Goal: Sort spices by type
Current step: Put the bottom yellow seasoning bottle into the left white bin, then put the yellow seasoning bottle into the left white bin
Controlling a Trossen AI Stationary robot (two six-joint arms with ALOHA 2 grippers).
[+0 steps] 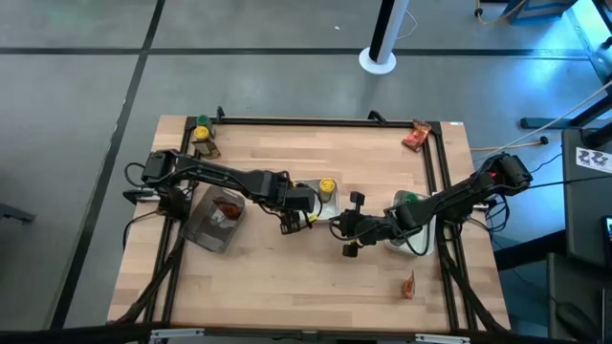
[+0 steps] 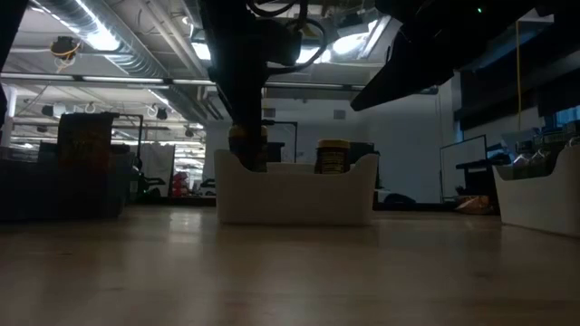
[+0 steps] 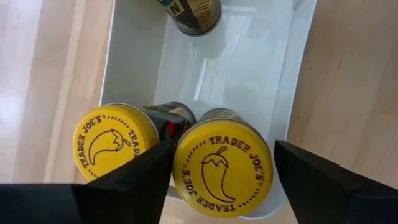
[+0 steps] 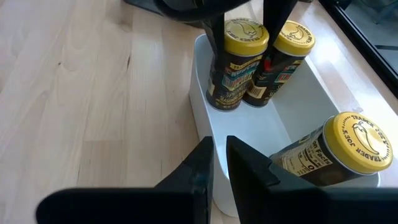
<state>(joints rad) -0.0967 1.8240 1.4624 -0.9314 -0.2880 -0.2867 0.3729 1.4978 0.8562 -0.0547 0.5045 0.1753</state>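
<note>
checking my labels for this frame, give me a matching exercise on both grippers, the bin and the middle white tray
Things:
1. left gripper
2. right gripper
3. clear grey bin
4. white tray

States:
a. holds red-orange packets
b. holds yellow-lidded jars
c. open, fingers on either side of a jar
d. shut, empty

Pairs: 1-c, 2-d, 3-a, 4-b

3 small dark jars with yellow lids point(image 4: 245, 53) stand in 1 white rectangular tray point(image 4: 202, 118). On the table lie 2 flat red-orange packets point(image 1: 415, 136), with 1 more such packet inside 1 clear grey plastic bin point(image 1: 206, 229). 1 green-lidded jar point(image 1: 202, 121) and 1 yellow-lidded jar point(image 1: 203, 135) stand at a table corner.
</note>
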